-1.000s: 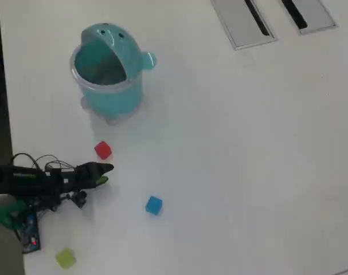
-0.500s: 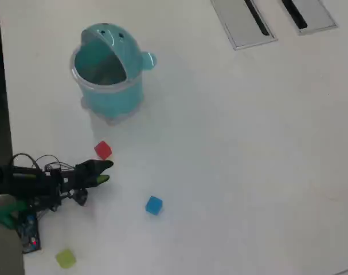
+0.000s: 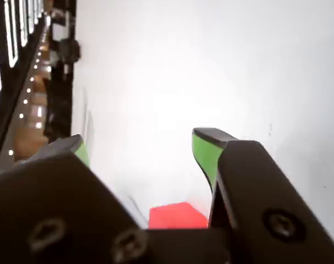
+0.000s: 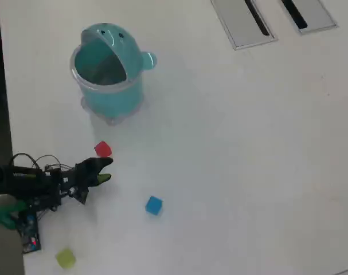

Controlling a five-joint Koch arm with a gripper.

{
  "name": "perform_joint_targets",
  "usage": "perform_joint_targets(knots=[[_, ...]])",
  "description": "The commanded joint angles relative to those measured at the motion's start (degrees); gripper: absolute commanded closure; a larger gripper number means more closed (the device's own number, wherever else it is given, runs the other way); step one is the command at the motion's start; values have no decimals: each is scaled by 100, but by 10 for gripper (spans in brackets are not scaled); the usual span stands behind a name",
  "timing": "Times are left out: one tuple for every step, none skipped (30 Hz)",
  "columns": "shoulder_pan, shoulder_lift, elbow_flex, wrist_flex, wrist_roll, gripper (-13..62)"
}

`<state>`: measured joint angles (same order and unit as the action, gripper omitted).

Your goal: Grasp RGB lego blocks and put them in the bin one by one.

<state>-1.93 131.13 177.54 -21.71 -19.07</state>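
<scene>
In the overhead view the red block [image 4: 103, 149] lies on the white table, just above my gripper [image 4: 106, 170], which reaches in from the left and stands open. In the wrist view the red block [image 3: 178, 215] shows low between the two green pads [image 3: 206, 154] of my gripper [image 3: 142, 146], touching neither. The blue block [image 4: 153, 205] lies to the lower right of the gripper. The yellow-green block [image 4: 65, 258] sits near the bottom left. The teal bin [image 4: 108, 91] stands upright at the upper left with its lid open.
Two grey slotted panels [image 4: 242, 22] [image 4: 309, 12] are set into the table at the top right. The table's left edge [image 4: 4, 114] runs beside the arm's base, where cables and a small circuit board [image 4: 29, 238] lie.
The gripper has crept slightly up and toward the red block. The blocks and the bin have not moved.
</scene>
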Motion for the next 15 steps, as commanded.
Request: perform_joint_targets(knots=[[-79,352,413,-773,-404,156],[-149,352,413,-940,-483,156],[-202,352,413,-1134,-694,156],[-255,352,413,-1362,-1028,156],[-290,352,413,-1485,-1204,156],[-352,360,413,-1670,-1318,156],[-457,360,413,-1819,-1318,157],[-589,360,413,-1995,-1318,160],[-686,360,413,-2197,-1318,166],[-756,360,413,-2399,-1336,172],[-826,360,413,-2575,-1362,175],[-923,360,413,-2751,-1450,176],[-1020,360,413,-2874,-1617,177],[-1143,360,413,-3067,-1916,177],[-1204,360,413,-3111,-2118,177]])
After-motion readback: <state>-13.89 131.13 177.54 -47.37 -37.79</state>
